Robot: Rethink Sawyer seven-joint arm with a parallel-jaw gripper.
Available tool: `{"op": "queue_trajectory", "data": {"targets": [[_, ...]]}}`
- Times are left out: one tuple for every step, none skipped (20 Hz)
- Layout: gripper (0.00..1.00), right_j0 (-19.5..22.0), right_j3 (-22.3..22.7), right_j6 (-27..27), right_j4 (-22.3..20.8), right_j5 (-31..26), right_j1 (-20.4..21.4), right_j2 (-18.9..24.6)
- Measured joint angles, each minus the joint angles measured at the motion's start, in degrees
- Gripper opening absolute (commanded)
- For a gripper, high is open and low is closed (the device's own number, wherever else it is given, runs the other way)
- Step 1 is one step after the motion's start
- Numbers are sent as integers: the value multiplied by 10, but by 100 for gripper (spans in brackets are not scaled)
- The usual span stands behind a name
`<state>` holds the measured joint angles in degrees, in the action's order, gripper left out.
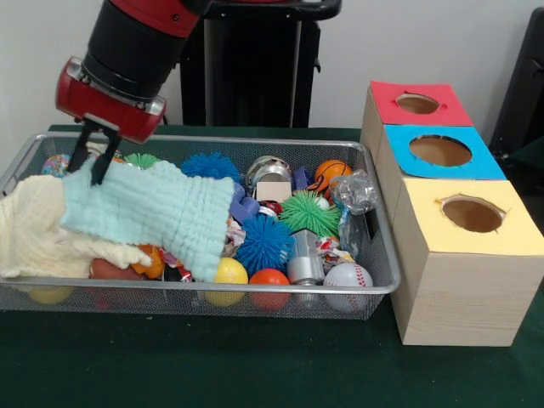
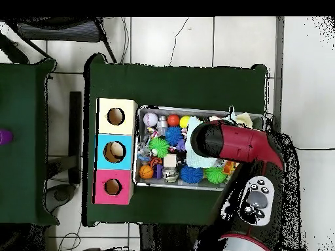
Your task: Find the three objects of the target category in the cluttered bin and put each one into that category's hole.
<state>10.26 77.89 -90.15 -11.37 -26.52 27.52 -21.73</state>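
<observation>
Tool [image 1: 88,160] pinching mint cloth [image 1: 153,212] at bin's [image 1: 255,289] end opp. red-topped hole [image 1: 417,104].

Dark green table [image 1: 255,365] carries the wire bin [image 1: 374,293] and, just beside it, the wooden box [image 1: 450,289]

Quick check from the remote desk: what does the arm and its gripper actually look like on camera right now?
The arm is a thick round body, glossy red with a broad black band. Its wrist ends in a red block with a silver-grey underside. The gripper has two thin black fingers. From overhead the arm is a red tube with a black end cap. Buttons and markings are visible on the arm.
</observation>
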Motion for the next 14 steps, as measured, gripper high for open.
{"op": "queue_trajectory", "data": {"targets": [[100,2,-1,0,-1,-4,1,0],[100,4,-1,0,-1,-9,2,0],[100,5,-1,0,-1,-11,2,0],[100,9,-1,0,-1,-18,4,0],[100,10,0,0,-1,-21,6,0],[100,10,1,0,-1,-24,7,0],[100,10,2,0,-1,-27,9,0],[100,10,4,0,-1,-28,11,0],[100,10,5,0,0,-28,12,1],[100,13,16,0,8,-28,21,7],[100,14,23,0,13,-28,26,10],[100,15,28,0,18,-28,29,14],[100,18,41,0,29,-28,38,20],[100,19,51,0,37,-28,44,25]]}}
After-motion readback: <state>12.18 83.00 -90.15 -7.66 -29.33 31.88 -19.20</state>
